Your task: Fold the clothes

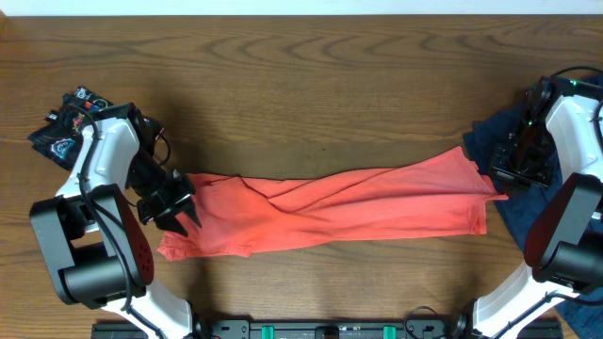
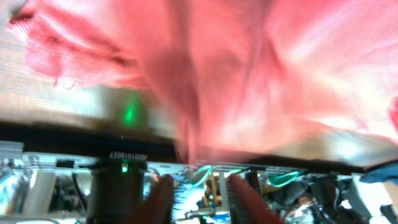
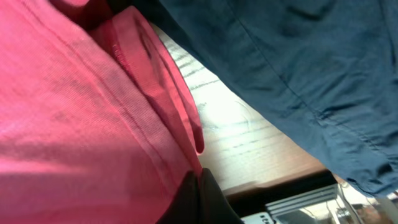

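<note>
The orange-red T-shirt (image 1: 339,202) is stretched left-to-right: its right end is pinched in the right claw (image 1: 501,186), its left end is met by the narrowly parted left claw (image 1: 181,215).

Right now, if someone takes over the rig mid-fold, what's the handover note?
Left gripper: jaws apart at the left end of the orange-red T-shirt.
Right gripper: shut on its right end.
The shirt lies stretched and bunched across the table, not folded.
Navy garment far right, black printed garment far left, both crumpled.
Left to do: flatten and fold all three.
</note>
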`<action>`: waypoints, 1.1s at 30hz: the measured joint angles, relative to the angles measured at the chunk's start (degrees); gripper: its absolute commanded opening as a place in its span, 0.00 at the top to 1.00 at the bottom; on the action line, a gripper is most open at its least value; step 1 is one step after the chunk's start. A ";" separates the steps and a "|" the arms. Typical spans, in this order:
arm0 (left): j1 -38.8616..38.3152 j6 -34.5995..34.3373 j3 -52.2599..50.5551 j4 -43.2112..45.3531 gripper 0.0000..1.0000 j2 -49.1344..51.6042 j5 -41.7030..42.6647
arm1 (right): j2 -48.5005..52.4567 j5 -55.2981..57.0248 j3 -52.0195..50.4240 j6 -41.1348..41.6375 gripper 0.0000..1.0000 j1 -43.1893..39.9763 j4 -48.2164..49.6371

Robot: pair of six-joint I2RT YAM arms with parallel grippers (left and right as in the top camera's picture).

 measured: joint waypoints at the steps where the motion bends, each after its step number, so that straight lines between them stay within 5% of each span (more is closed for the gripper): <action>1: 0.02 -0.11 -0.07 -0.44 0.59 0.00 -0.35 | 0.00 0.26 0.00 0.13 0.88 0.00 -0.11; 9: 0.04 -0.31 -0.11 2.91 0.59 0.00 -0.52 | 0.00 1.51 0.00 -0.07 0.86 0.00 -0.46; 21: -1.01 -0.35 -0.11 11.98 0.59 0.00 4.13 | -0.31 -2.32 -1.99 -2.64 0.42 0.00 2.78; 29: -2.45 -0.35 -0.11 12.07 0.59 0.00 4.96 | -0.48 -4.46 -13.97 -5.05 0.34 0.00 16.76; 33: -2.45 -0.35 -0.11 12.07 0.59 0.00 5.22 | -0.48 -6.60 -18.36 -5.35 0.39 0.00 21.92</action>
